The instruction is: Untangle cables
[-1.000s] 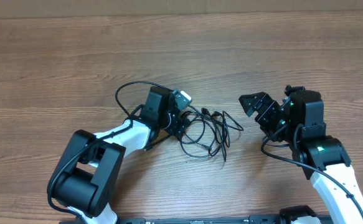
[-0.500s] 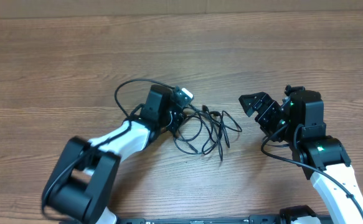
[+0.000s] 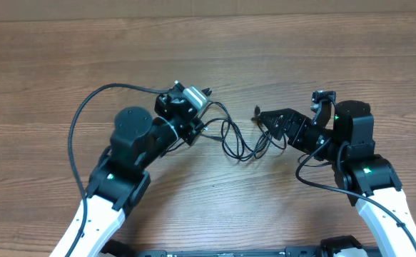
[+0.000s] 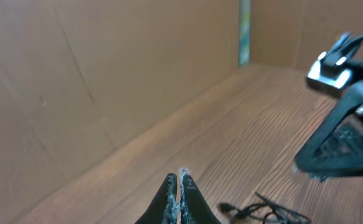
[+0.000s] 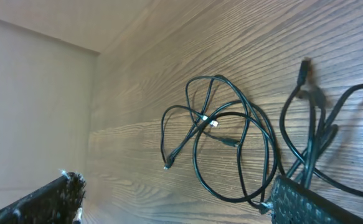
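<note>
Wood-grain table (image 3: 51,64), plain tan wall (image 4: 75,68) behind; black cables (image 3: 240,146) on it.

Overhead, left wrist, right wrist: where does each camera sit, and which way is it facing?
Overhead: fixed above the table, looking straight down at the cables; both arms show, entering from the bottom edge.
Left wrist: high over the table, facing across it past its shut left gripper toward the right gripper and a brown wall.
Right wrist: angled down at the cables, between the right gripper's spread fingers.
Shared: the cables appear in all three; overhead and left wrist both show the right gripper.
</note>
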Action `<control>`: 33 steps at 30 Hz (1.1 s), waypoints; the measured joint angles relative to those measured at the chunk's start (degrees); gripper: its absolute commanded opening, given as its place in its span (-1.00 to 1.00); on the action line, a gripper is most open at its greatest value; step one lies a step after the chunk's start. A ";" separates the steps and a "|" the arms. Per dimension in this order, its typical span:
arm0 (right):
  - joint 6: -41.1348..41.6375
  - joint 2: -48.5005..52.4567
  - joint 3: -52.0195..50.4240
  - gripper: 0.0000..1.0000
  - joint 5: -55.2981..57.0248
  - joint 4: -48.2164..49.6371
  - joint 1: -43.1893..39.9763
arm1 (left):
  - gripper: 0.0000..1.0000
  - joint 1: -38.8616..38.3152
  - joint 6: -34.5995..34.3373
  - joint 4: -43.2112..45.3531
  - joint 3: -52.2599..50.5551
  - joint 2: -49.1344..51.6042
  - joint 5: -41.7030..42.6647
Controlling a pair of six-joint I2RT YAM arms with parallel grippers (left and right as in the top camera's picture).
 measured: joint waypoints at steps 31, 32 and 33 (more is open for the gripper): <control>-4.07 21.55 22.08 0.96 17.07 -21.99 17.88 | 1.00 21.07 -15.39 -35.15 -0.11 2.10 -12.00; -5.95 24.02 23.04 0.96 20.24 -21.75 18.95 | 1.00 21.07 -15.39 -35.17 -0.11 2.10 -11.98; -7.37 25.66 23.15 0.89 22.05 -21.57 19.61 | 1.00 21.07 -15.39 -35.23 -0.11 2.10 -11.85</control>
